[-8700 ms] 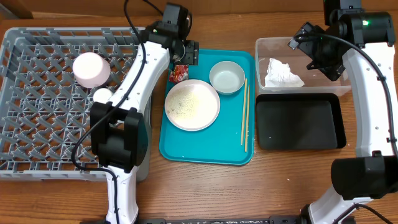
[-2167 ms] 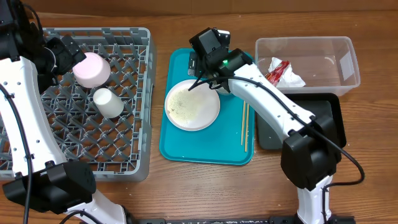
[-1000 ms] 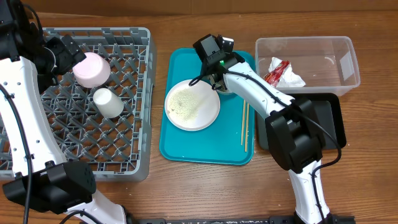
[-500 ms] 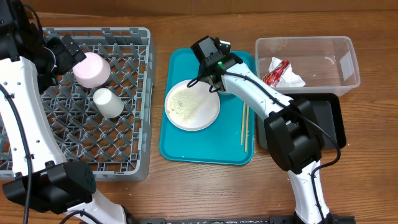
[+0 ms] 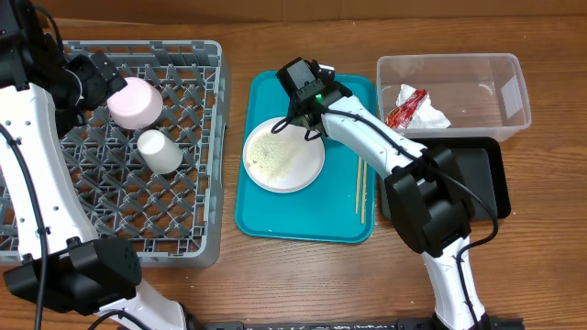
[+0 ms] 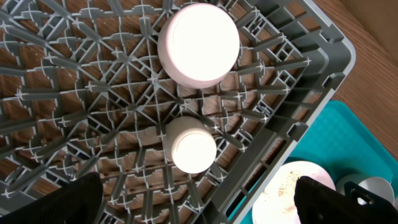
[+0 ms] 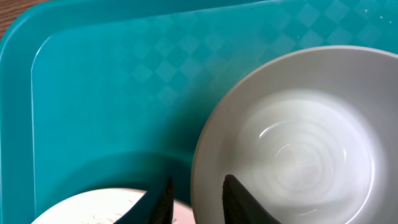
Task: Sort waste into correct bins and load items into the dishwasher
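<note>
Glazed white bowl [image 7: 292,143], upright and empty, smooth inside with a soft sheen. Sits at the far end of the teal tray [image 7: 112,81], just beside the large plate [image 5: 284,156] dusted with pale crumbs [image 5: 271,154].

Bracketed at its left rim by the right gripper [image 7: 196,199]: 2 fingers parted, 1 outside the wall and 1 inside, not visibly pinching. Likely placed so for a lift by the thin rim rather than across the wide body.

Further out, 2 chopsticks [image 5: 361,183] along the tray's right side. Red wrapper [image 5: 404,105] and white tissue [image 5: 429,116] already in the clear tub [image 5: 495,69], next to the black tray [image 5: 481,174].

Over the grey dish rack [image 5: 55,211], left gripper [image 6: 200,200] spread wide and holding nothing, above a small cup [image 6: 191,146] and an upturned pinkish bowl [image 6: 199,42]. Parked out of the way, by the look of it.
</note>
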Robot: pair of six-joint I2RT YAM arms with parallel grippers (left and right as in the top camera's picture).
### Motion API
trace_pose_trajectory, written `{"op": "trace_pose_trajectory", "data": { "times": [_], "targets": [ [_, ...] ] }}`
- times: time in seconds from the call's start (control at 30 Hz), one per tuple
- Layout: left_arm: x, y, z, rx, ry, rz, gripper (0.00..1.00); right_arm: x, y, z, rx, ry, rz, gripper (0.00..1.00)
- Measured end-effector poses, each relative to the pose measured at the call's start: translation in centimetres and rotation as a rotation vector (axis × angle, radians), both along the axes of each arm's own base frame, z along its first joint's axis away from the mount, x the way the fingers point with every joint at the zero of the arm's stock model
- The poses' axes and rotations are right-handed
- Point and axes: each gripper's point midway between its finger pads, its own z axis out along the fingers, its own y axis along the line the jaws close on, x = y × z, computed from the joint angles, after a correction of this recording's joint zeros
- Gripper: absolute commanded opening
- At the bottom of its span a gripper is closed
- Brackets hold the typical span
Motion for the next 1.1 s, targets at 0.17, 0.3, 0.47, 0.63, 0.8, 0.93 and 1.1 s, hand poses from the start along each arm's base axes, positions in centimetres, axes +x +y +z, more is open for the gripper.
{"op": "trace_pose_trajectory", "data": {
  "times": [0.17, 0.3, 0.47, 0.63, 0.8, 0.93, 1.1],
  "targets": [
    [0.0, 0.0, 0.0, 0.0, 0.0, 0.0, 1.0, 0.0, 0.0, 0.0, 0.0, 0.0, 0.0, 0.36],
    [0.0, 0.0, 0.0, 0.0, 0.0, 0.0, 1.0, 0.0, 0.0, -0.1, -0.002, 0.002, 0.003, 0.52],
    [0.0, 0.0, 0.0, 0.0, 0.0, 0.0, 1.0, -0.5, -0.4, -0.3, -0.022, 0.024, -0.001, 0.62],
    [0.0, 0.0, 0.0, 0.0, 0.0, 0.0, 1.0, -1.3, -1.3, 1.2, -0.061, 0.054, -0.007, 0.72],
    [0.0, 0.0, 0.0, 0.0, 0.0, 0.0, 1.0, -2.3, -2.2, 6.6, -0.051, 0.019, -0.01, 1.0],
    [0.0, 0.0, 0.0, 0.0, 0.0, 0.0, 1.0, -3.3, -2.9, 13.5, 0.004, -0.069, -0.016, 1.0],
    [0.0, 0.0, 0.0, 0.0, 0.0, 0.0, 1.0, -5.1, -4.1, 17.5, 0.023, -0.098, -0.018, 1.0]
  ]
}}
